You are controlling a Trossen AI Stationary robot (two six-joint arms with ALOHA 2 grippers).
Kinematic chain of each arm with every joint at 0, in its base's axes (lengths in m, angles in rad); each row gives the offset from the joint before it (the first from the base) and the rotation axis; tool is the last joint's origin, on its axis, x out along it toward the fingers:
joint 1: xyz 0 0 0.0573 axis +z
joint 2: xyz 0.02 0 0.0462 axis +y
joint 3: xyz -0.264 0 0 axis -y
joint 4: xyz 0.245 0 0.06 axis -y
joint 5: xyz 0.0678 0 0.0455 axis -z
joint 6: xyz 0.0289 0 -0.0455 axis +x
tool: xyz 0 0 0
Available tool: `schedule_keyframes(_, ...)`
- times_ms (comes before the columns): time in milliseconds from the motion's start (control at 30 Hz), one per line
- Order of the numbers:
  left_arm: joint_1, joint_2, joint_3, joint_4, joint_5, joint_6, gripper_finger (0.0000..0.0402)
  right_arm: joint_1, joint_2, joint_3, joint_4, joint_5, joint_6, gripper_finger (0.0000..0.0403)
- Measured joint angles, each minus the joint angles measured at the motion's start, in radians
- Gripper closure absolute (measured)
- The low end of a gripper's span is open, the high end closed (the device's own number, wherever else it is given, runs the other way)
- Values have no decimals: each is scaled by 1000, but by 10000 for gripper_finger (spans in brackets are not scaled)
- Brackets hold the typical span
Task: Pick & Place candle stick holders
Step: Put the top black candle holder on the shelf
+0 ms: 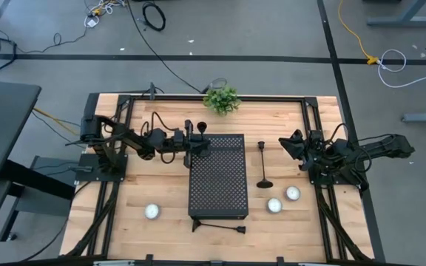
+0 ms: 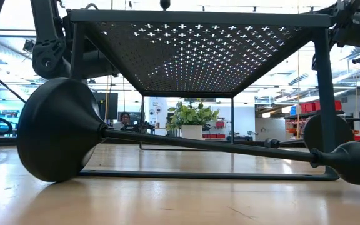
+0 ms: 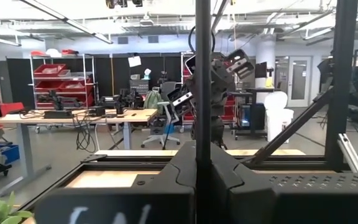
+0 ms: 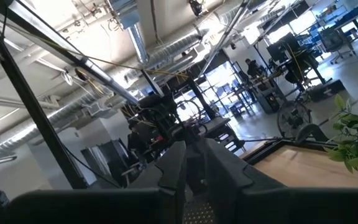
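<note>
Left gripper at the far left corner of the large black perforated metal box, fingers clamped on the thin straight stem of one slender black metal candle stick holder, held upright above that corner (in the left wrist view the stem runs straight up between the dark fingers).

Second slender black candle stick holder lying on its side on the light wooden bench, just beside the box's right edge, round flared base toward the front, apart from both grippers.

Third black candle stick holder lying on its side along the box's front edge, near the front of the bench; in the low view its flared base large at the left, stem slanting across under the box.

Right gripper hovering at the right side of the bench, fingers close together with a narrow gap, nothing between them, well apart from the second holder.

Three small white round candles: one near the front left, two near the front right. Small green potted plant at the far edge.
</note>
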Motion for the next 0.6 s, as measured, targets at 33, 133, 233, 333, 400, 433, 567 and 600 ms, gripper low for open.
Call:
schedule_keyframes(33, 0, 0, 0, -1, 0, 1, 394, 0, 0, 0, 0, 0, 0, 346)
schedule_keyframes(133, 0, 0, 0, -3, 0, 4, 393, 0, 0, 0, 0, 0, 0, 346)
schedule_keyframes(233, 0, 1, -1, -28, 0, 9, 378, 0, 0, 0, 0, 0, 0, 346)
schedule_keyframes(333, 0, 4, -3, -43, 0, 10, 358, 0, 0, 0, 0, 0, 0, 346)
schedule_keyframes(400, 0, 3, -3, -46, 0, 10, 347, 0, 0, 0, 0, -8, 0, 346)
schedule_keyframes(433, 0, 4, -3, -48, 0, 10, 341, 0, 0, 0, 0, -17, 0, 346)
schedule_keyframes(567, 1, 4, -3, -33, 8, 11, 309, 0, 0, 0, 0, -48, 0, 346)
schedule_keyframes(600, 1, 4, -3, -30, 12, 11, 298, 0, 0, 0, 0, -57, 0, 346)
